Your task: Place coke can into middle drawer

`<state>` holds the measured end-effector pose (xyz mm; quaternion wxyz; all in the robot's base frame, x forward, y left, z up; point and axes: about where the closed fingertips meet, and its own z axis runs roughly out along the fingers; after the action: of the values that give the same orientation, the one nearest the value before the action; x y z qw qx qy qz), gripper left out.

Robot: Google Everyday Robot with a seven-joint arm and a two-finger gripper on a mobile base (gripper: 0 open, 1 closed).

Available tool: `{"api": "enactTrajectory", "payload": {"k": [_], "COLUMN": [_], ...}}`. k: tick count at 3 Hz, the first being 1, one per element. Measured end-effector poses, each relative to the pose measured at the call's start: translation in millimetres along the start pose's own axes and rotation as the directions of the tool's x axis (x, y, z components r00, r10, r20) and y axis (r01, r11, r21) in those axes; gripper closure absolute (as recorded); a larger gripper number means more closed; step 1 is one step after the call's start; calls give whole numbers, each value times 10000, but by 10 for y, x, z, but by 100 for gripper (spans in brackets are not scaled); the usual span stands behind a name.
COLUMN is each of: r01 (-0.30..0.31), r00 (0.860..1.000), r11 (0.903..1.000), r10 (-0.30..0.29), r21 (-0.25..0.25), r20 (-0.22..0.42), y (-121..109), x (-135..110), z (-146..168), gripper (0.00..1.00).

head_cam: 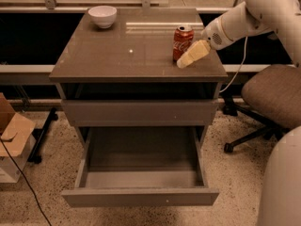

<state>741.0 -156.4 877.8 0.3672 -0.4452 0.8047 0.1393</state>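
Note:
The coke can (181, 41) stands upright on the cabinet top (117, 55), near its right edge. My gripper (186, 60) has cream fingers and reaches in from the right. Its tips hover in front of the can's lower right side. The middle drawer (141, 197) is pulled out wide at the bottom of the cabinet. Its grey floor is bare and its front carries a tiny pale dot.
A white bowl (102, 16) sits at the back left of the cabinet top. A shut plain drawer front (141, 112) lies above the open drawer. An office chair (273, 93) stands to the right, a cardboard box (11, 135) on the floor to the left.

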Motion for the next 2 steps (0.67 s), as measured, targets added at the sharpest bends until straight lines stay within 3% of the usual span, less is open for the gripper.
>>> {"api": "enactTrajectory", "payload": {"k": [2], "r01": [-8], "r00": [9994], "r11": [10000], "r10": [8], "r21": [-6], "r20": [351], "y": [-165], "x": [-176], "z": [226], "gripper": [0]}}
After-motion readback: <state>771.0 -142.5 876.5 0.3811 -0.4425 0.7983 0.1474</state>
